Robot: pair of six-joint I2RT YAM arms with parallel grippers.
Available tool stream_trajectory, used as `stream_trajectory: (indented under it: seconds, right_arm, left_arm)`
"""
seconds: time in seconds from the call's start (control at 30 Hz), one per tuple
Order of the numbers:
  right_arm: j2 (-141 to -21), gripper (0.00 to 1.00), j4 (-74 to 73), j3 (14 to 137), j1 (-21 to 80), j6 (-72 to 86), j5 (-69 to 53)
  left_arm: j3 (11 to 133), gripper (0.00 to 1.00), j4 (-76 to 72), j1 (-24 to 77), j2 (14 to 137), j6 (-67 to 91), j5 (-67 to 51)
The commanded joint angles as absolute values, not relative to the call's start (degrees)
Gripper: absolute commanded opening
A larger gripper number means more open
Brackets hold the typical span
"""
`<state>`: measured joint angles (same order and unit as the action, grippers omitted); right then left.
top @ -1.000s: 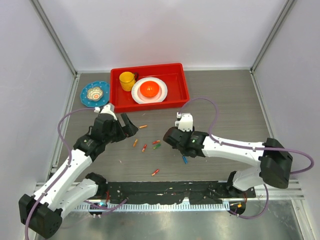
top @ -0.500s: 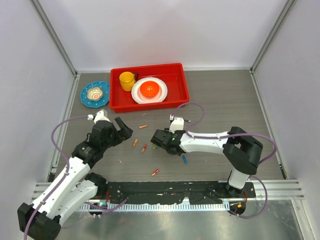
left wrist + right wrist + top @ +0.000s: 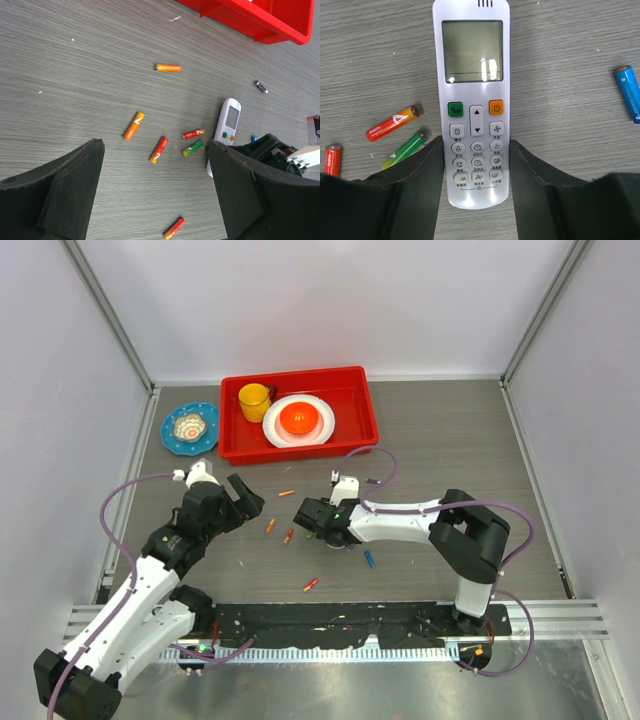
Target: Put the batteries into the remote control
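The white remote control (image 3: 472,100) lies keypad up on the table, and my right gripper (image 3: 476,145) is shut on its lower end, one finger against each long side. Just left of it lie a red-orange battery (image 3: 392,123), a green one (image 3: 404,149) and a red one (image 3: 332,159); a blue one (image 3: 627,93) is to its right. My left gripper (image 3: 155,167) hangs open above the table with nothing in it. Below it are orange batteries (image 3: 133,125) (image 3: 167,67) and red ones (image 3: 159,149) (image 3: 174,227). From above, the remote is hidden under my right gripper (image 3: 315,515).
A red tray (image 3: 372,410) at the back holds a yellow cup (image 3: 254,400) and a white plate (image 3: 322,424) with an orange bowl. A blue plate (image 3: 190,427) sits left of the tray. A small black battery lies near the tray.
My right gripper has moved left, close to the red and green batteries, its arm folding in. My left gripper has drawn back slightly to the left.
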<state>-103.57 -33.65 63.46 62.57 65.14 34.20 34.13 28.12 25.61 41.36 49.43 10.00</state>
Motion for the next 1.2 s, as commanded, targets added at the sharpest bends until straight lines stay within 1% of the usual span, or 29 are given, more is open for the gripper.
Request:
stream_trajectory:
  seconds: [0.0, 0.07, 0.1, 0.3, 0.4, 0.53, 0.6, 0.63, 0.67, 0.73, 0.77, 0.83, 0.9, 0.93, 0.97, 1.03, 1.07, 1.1, 1.17]
  right_arm:
    - [-104.3, 0.41, -32.8, 65.4, 62.9, 64.8, 33.3]
    - [-104.3, 0.49, -32.5, 65.2, 62.9, 64.6, 32.9]
    - [-104.2, 0.58, -32.3, 65.2, 62.9, 64.7, 32.7]
    - [-101.9, 0.75, -33.0, 66.5, 62.9, 64.3, 33.4]
    - [-99.6, 0.81, -35.0, 68.7, 62.9, 63.5, 35.1]
    - [-93.7, 0.83, -38.8, 71.5, 62.9, 61.2, 38.7]
    - [-87.7, 0.85, -39.7, 71.1, 62.9, 58.2, 40.5]
    - [-85.7, 0.85, -39.5, 70.4, 62.8, 56.6, 42.3]
    - [-80.7, 0.89, -38.9, 68.0, 62.8, 52.8, 43.1]
    - [-75.6, 0.9, -35.2, 64.0, 62.8, 47.8, 46.3]
    - [-73.3, 0.9, -34.1, 62.2, 62.8, 43.8, 48.1]
    - [-67.3, 0.9, -32.7, 57.5, 62.8, 40.7, 50.6]
    - [-62.8, 0.9, -31.8, 53.8, 62.8, 37.5, 52.6]
    - [-61.4, 0.91, -31.6, 52.5, 62.8, 37.5, 53.6]
    - [-59.9, 0.91, -31.2, 49.6, 62.8, 37.9, 54.7]
    - [-55.7, 0.91, -29.1, 46.6, 62.8, 38.1, 55.1]
    - [-54.4, 0.91, -27.7, 43.7, 62.8, 38.2, 55.0]
    - [-53.1, 0.91, -26.7, 42.5, 62.8, 37.7, 54.5]
    - [-47.9, 0.91, -24.4, 39.3, 62.8, 36.8, 52.7]
  left_arm:
    - [34.0, 0.89, 27.6, 25.6, 40.7, 49.9, 11.1]
    - [34.0, 0.89, 27.8, 25.5, 40.7, 49.8, 11.2]
    - [34.0, 0.89, 27.8, 25.6, 40.8, 49.7, 11.2]
    - [34.4, 0.89, 28.2, 25.6, 41.0, 49.6, 11.2]
    - [34.8, 0.9, 28.2, 25.6, 41.4, 49.5, 11.4]
    - [36.0, 0.9, 28.0, 25.6, 43.2, 48.8, 11.1]
    - [37.3, 0.89, 27.6, 25.6, 45.1, 47.6, 8.5]
    - [37.6, 0.87, 27.0, 25.7, 45.9, 46.0, 6.7]
    - [38.3, 0.81, 26.0, 26.3, 46.7, 45.8, 5.5]
    - [38.8, 0.8, 25.2, 28.2, 49.0, 46.1, 6.2]
    - [39.5, 0.8, 24.5, 30.7, 49.9, 46.7, 7.5]
    - [40.4, 0.83, 23.6, 33.7, 53.4, 47.4, 10.9]
    - [42.8, 0.85, 22.9, 39.7, 56.8, 48.2, 14.2]
    - [43.8, 0.85, 22.8, 42.1, 60.8, 48.3, 18.3]
    - [46.4, 0.85, 22.8, 46.6, 63.3, 48.3, 20.3]
    - [49.4, 0.85, 24.4, 50.3, 68.0, 48.8, 24.9]
    - [52.5, 0.86, 25.3, 52.2, 72.7, 49.5, 26.3]
    - [53.6, 0.87, 25.7, 52.6, 74.6, 50.2, 26.7]
    - [53.3, 0.94, 20.5, 53.3, 77.9, 49.0, 24.8]
